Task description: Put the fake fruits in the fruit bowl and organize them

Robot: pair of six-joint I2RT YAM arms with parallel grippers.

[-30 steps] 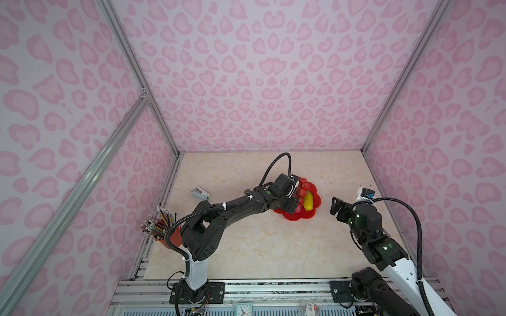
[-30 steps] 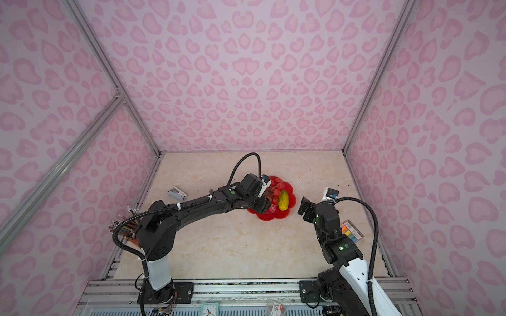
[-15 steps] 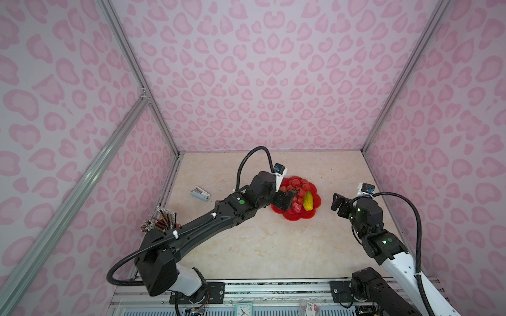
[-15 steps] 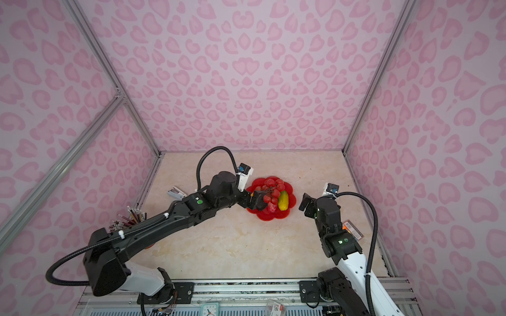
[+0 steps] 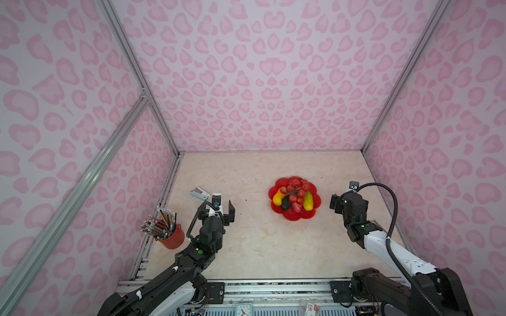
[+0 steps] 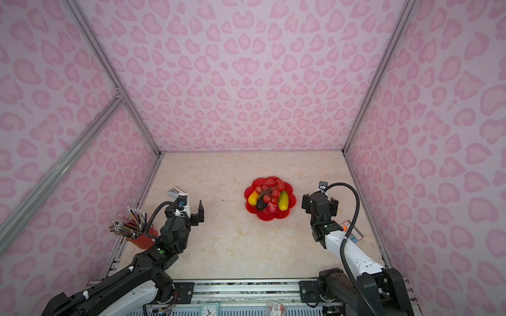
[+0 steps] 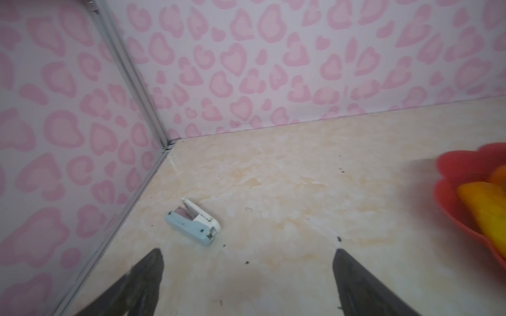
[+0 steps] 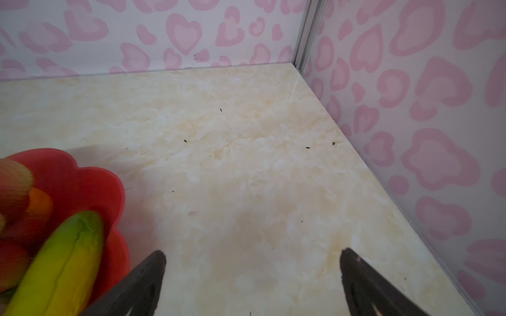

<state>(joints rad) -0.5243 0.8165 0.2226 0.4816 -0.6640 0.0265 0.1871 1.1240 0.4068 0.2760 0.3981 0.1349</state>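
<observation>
In both top views the fruit bowl (image 5: 294,217) (image 6: 269,216) sits on the worktop (image 5: 246,246), right of the middle. The fake fruits are heaped inside it. A yellow-orange mango (image 5: 277,197) and a green-yellow mango (image 5: 308,201) flank the dark avocado (image 5: 285,203), the strawberry (image 5: 296,208) lies at the near side, and the bunch of red berries (image 5: 297,190) is draped over the top. I see no fruit lying loose on the worktop, so I judge the placing all but done.

My left gripper (image 5: 218,205) hangs wide and empty, well apart from the bowl, near the stapler (image 5: 200,193) and the pencil cup (image 5: 169,238). My right gripper (image 5: 336,203) is also spread wide and empty, just beside the bowl's right edge.

In the left wrist view my jaws frame bare worktop with the stapler (image 7: 193,223) ahead. Only a blurred slice of the bowl (image 7: 449,169) shows at the edge.

In the right wrist view one finger (image 8: 147,273) sits near the scalloped rim (image 8: 109,186), with the green-yellow mango (image 8: 63,262) and the small orange (image 8: 39,202) close by.

That closeness is the risk. The dish is shallow and looks light, so a careless sweep of my right arm could shove it or tip a mango over the low rim. The berry stems could also catch on a fingertip if I tidy from above and drag the whole pile out.
</observation>
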